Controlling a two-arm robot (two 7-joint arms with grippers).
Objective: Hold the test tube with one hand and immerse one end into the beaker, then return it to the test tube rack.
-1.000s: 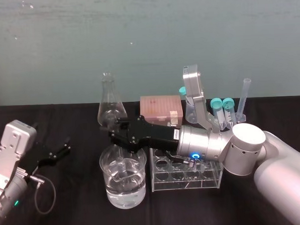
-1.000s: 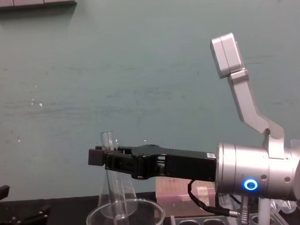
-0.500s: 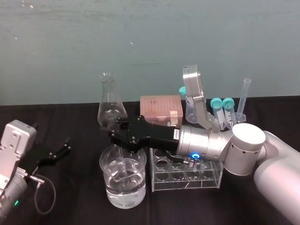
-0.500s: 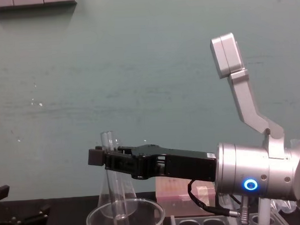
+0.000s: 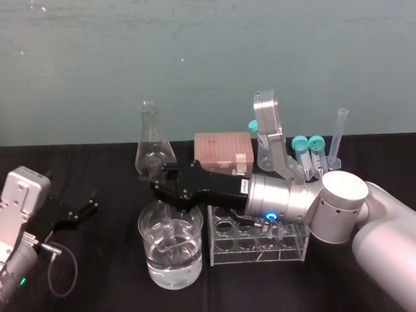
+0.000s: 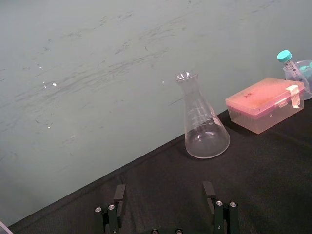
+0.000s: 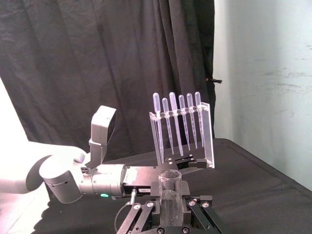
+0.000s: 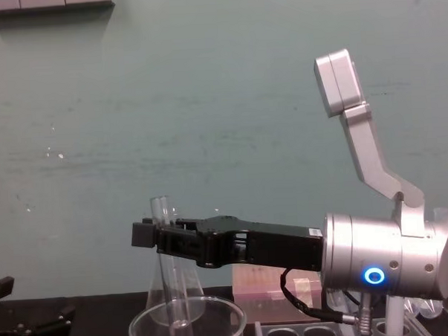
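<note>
My right gripper (image 8: 158, 236) has its jaws clamped on the long slim clear glass test tube (image 8: 172, 289), just below its flared rim. On the right wrist view the tube's open mouth sits between the two black fingers (image 7: 146, 213). The tube hangs nearly upright, slightly tilted, with its lower end down inside the wide clear glass beaker (image 5: 173, 268), below the rim. The beaker holds clear liquid, but I cannot tell whether the tube's tip reaches it.

Just beside the beaker, on its right, the pale translucent plastic test tube rack (image 5: 259, 249) stands on the black table (image 5: 110, 284), under my right forearm. Behind them are a conical glass flask (image 5: 151, 141), a pink lidded box (image 5: 223, 150) and white tubes with teal caps (image 5: 309, 151).

My left gripper (image 5: 91, 202) sits low at the table's left, well apart from the beaker, with its jaws spread wide and nothing between them.
</note>
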